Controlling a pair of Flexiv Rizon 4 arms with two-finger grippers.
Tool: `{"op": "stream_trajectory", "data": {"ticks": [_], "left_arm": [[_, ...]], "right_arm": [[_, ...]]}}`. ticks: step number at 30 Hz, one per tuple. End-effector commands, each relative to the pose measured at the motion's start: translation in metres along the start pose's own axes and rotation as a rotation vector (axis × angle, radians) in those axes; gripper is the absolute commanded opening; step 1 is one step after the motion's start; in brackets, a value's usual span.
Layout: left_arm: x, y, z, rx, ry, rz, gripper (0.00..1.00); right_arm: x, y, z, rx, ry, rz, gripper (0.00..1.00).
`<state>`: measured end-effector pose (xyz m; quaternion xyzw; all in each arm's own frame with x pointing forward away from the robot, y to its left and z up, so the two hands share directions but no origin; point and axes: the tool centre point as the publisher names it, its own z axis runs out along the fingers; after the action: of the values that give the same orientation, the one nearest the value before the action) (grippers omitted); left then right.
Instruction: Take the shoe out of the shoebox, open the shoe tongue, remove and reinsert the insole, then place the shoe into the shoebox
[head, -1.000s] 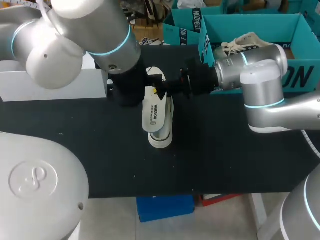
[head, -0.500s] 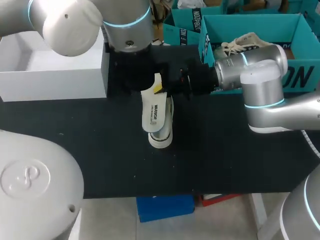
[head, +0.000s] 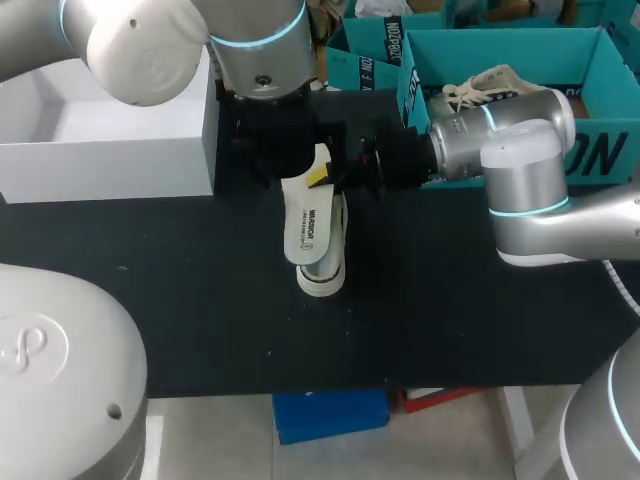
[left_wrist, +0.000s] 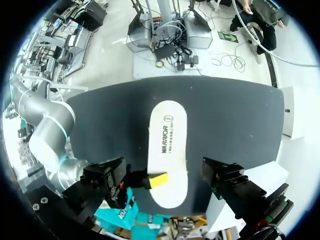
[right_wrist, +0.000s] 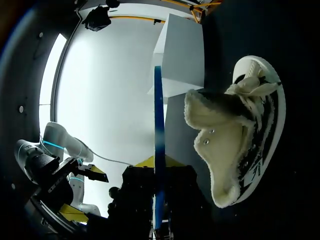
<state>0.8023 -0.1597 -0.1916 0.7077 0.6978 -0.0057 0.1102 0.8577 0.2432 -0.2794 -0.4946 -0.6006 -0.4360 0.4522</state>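
The white insole (head: 308, 222) hangs tilted over the white shoe (head: 324, 274) at the table's middle. My right gripper (head: 322, 178) comes in from the right and is shut on the insole's toe end, one yellow tip (left_wrist: 158, 180) showing on top of it. In the right wrist view the insole (right_wrist: 158, 145) is a thin blue edge between its fingers, and the fleece-lined shoe (right_wrist: 235, 150) lies beside it. My left gripper (head: 268, 160) hovers over the toe end, open, with one black finger (left_wrist: 224, 178) beside the insole (left_wrist: 168, 140) and nothing held.
An open white box (head: 100, 150) stands at the back left, close behind my left arm. Teal boxes (head: 600, 60) stand at the back right, one with another light shoe (head: 490, 85) in it. Bare black mat (head: 450, 320) lies toward the front.
My left arm has swung to the right, uncovering the white box and coming over the shoe's toe end. The right gripper and the insole have kept still.
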Motion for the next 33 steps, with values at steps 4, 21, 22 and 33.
{"op": "stream_trajectory", "data": {"ticks": [4,21,22,33], "left_arm": [[-0.002,0.024,0.009,-0.006,0.033,-0.006,1.0],[0.006,0.093,0.032,0.006,0.052,-0.032,1.0],[0.006,0.093,0.032,0.006,0.052,-0.032,1.0],[0.008,0.147,0.048,0.031,0.025,-0.052,1.0]], "right_arm": [[0.0,0.0,0.001,-0.002,-0.003,0.001,0.0],[0.0,0.0,0.001,-0.002,-0.003,0.001,0.0],[0.0,0.0,0.001,-0.002,-0.003,0.001,0.0],[0.0,0.0,0.001,-0.002,-0.003,0.001,0.0]]}}
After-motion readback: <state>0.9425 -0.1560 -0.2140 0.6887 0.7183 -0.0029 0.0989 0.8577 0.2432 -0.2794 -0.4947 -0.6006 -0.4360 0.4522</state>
